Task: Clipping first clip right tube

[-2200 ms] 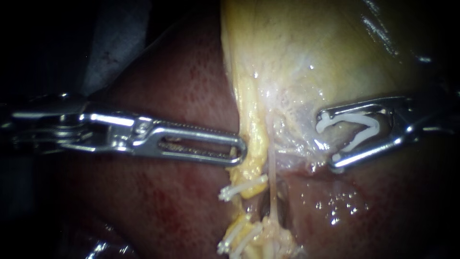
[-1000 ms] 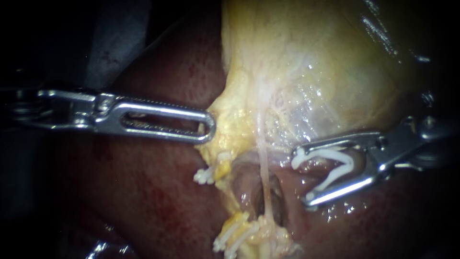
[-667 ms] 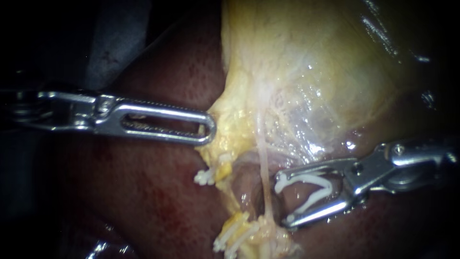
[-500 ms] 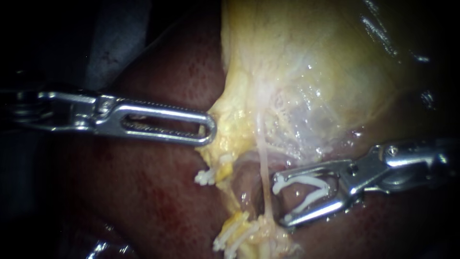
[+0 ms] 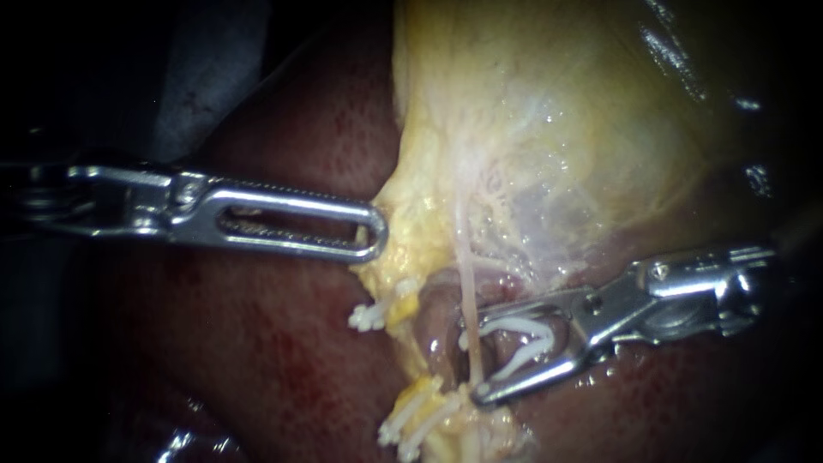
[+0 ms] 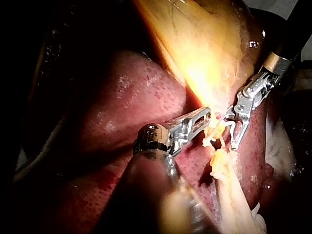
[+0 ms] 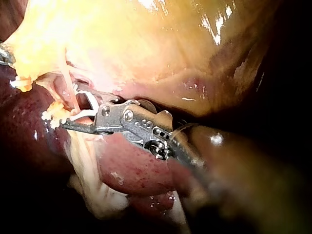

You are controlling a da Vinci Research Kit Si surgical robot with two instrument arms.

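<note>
The thin pale right tube (image 5: 465, 270) runs down from the yellow gallbladder (image 5: 557, 129) to a fatty stump. My right instrument (image 5: 473, 356) comes in from the right with its jaws open, carrying an open white clip (image 5: 514, 336). The tube passes between those jaws, at the clip's mouth. My left instrument (image 5: 370, 233) is shut on the yellow fatty tissue (image 5: 403, 231) at the gallbladder's edge and holds it to the left. The right wrist view shows the open jaws (image 7: 73, 111) around the tube (image 7: 67, 87). In the left wrist view my left jaws (image 6: 204, 116) lie beside the right instrument (image 6: 240, 122).
White clips sit on the yellow strand left of the tube, one (image 5: 369, 315) higher and a cluster (image 5: 410, 424) lower. Dark red liver (image 5: 283, 360) lies under and around everything. A moist hollow (image 5: 437, 330) opens between the two strands.
My right instrument has moved down and left, from beside the gallbladder until its open clip straddles the thin tube. My left instrument pulled the fatty edge leftward, then stayed still.
</note>
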